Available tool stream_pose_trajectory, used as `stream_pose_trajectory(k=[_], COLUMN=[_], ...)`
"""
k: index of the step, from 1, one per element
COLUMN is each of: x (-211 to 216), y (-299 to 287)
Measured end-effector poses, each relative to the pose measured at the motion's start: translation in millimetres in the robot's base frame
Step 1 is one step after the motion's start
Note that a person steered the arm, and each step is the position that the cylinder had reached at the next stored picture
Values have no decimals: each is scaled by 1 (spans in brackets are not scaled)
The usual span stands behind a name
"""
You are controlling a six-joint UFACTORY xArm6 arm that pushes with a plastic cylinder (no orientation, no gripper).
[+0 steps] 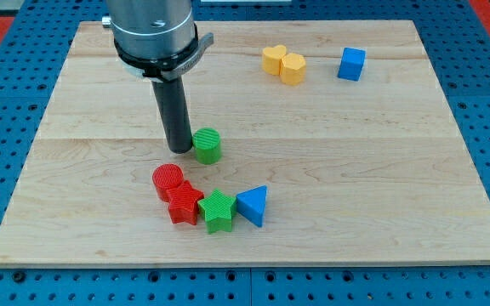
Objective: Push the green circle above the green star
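Note:
The green circle (207, 145) sits near the middle of the wooden board. The green star (218, 210) lies below it, toward the view's bottom, between a red star (185, 204) and a blue triangle (253, 205). My tip (178, 150) rests on the board just to the left of the green circle, touching or almost touching its side. The dark rod rises from there to the metal collar at the view's top.
A red circle (168, 180) sits against the red star's upper left. A yellow heart (273, 59) and a yellow hexagon (293, 69) touch each other at the upper right, with a blue cube (351, 64) further right. The board's edges (253, 262) border blue pegboard.

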State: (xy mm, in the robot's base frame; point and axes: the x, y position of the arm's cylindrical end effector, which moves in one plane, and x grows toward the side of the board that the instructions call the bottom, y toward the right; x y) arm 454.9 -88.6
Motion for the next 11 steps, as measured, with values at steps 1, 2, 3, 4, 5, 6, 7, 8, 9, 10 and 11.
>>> stream_pose_trajectory(k=[1, 2, 3, 4, 5, 6, 7, 8, 9, 10, 11], x=[-16, -16, 1, -15, -26, -25, 12, 40, 23, -2, -29], y=[0, 0, 0, -2, -2, -2, -2, -2, -2, -4, -17])
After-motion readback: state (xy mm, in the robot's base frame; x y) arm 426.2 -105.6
